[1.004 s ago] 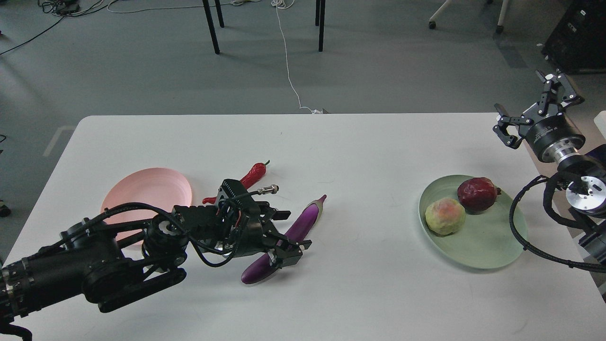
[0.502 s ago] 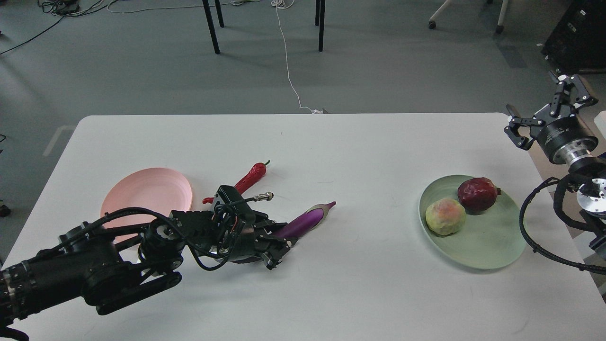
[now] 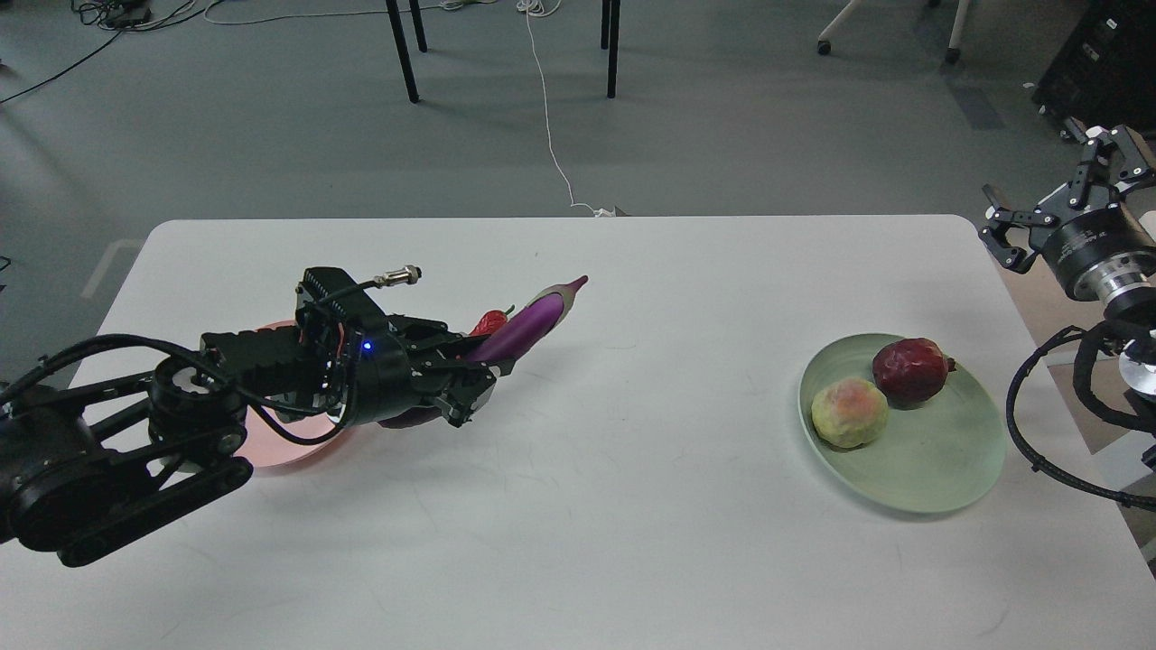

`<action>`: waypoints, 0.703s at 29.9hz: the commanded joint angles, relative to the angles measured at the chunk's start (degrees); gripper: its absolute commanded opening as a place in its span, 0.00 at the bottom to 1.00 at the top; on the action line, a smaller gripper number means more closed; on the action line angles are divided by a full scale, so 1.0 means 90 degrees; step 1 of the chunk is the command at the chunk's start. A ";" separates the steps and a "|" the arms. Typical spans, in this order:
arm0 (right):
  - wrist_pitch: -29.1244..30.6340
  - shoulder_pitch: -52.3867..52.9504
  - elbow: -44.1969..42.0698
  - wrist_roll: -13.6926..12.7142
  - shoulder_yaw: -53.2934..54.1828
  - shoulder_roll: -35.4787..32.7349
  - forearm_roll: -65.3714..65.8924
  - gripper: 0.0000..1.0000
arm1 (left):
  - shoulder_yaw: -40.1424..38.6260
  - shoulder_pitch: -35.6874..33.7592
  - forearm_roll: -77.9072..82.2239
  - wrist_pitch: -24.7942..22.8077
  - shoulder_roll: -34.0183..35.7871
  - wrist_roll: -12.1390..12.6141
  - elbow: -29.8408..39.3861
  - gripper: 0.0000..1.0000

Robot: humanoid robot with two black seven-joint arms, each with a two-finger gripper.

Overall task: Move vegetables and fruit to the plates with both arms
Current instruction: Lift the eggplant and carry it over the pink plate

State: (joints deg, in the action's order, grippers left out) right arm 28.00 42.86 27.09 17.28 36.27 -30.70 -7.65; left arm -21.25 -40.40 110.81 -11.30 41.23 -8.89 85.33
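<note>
My left gripper (image 3: pixel 470 379) is shut on the purple eggplant (image 3: pixel 528 323) and holds it lifted above the table, cap end pointing up and right. The red chili (image 3: pixel 490 321) lies on the table just behind it, mostly hidden. The pink plate (image 3: pixel 289 444) is largely covered by my left arm. The mint green plate (image 3: pixel 939 469) at the right holds the dark red pomegranate (image 3: pixel 910 368) and the yellow-green fruit (image 3: pixel 849 413). My right gripper (image 3: pixel 1057 203) is open and empty, raised beyond the table's right edge.
The white table (image 3: pixel 632 506) ends close behind the right plate's side. Black table legs (image 3: pixel 402 50) and a white cable (image 3: pixel 546 108) are on the floor behind the table.
My left gripper closed on the eggplant and lifted it up and to the left, toward the pink plate. My right gripper drew back to the right and up, away from the green plate.
</note>
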 commanded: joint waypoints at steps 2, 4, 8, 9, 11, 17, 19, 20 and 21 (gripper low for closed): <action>0.0000 -0.0016 -0.0002 0.0014 0.0023 -0.0007 0.0000 0.99 | -0.0139 -0.0033 -0.0583 -0.0014 0.0496 -0.0009 -0.0427 0.09; 0.0000 -0.0016 -0.0002 0.0024 0.0013 0.0012 0.0000 0.99 | -0.0129 -0.0023 -0.0730 -0.0004 0.0672 -0.0057 -0.0535 0.09; 0.0000 0.0004 0.0008 0.0024 0.0023 0.0061 0.0000 0.99 | -0.0080 0.0006 -0.0964 0.0005 0.1121 -0.0184 -0.0789 0.09; 0.0000 0.0004 0.0008 0.0024 0.0014 0.0071 0.0000 0.99 | -0.0080 0.0016 -0.1032 0.0005 0.1190 -0.0194 -0.0896 0.09; 0.0000 0.0004 -0.0002 0.0024 0.0004 0.0081 0.0010 0.99 | -0.0080 0.0016 -0.1169 0.0005 0.1268 -0.0194 -0.1150 0.09; 0.0000 0.0004 0.0018 0.0024 -0.0006 0.0100 0.0010 0.99 | 0.0144 0.0221 -0.1111 0.0005 0.1337 -0.0438 -0.1981 0.09; 0.0000 0.0004 0.0018 0.0024 -0.0006 0.0100 0.0010 0.99 | 0.0242 0.0328 -0.1131 0.0005 0.1512 -0.0477 -0.1981 0.09; 0.0000 0.0004 0.0018 0.0024 -0.0006 0.0090 0.0010 0.99 | 0.0271 0.0358 -0.1131 0.0005 0.1610 -0.0487 -0.1962 0.09; 0.0000 0.0014 0.0018 0.0024 -0.0006 0.0090 0.0010 0.99 | 0.0310 0.0387 -0.1131 0.0005 0.1688 -0.0507 -0.1952 0.09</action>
State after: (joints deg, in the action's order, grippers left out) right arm 28.00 42.89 27.23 17.49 36.22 -29.82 -7.56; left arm -19.44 -37.82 100.71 -11.23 54.36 -12.97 67.78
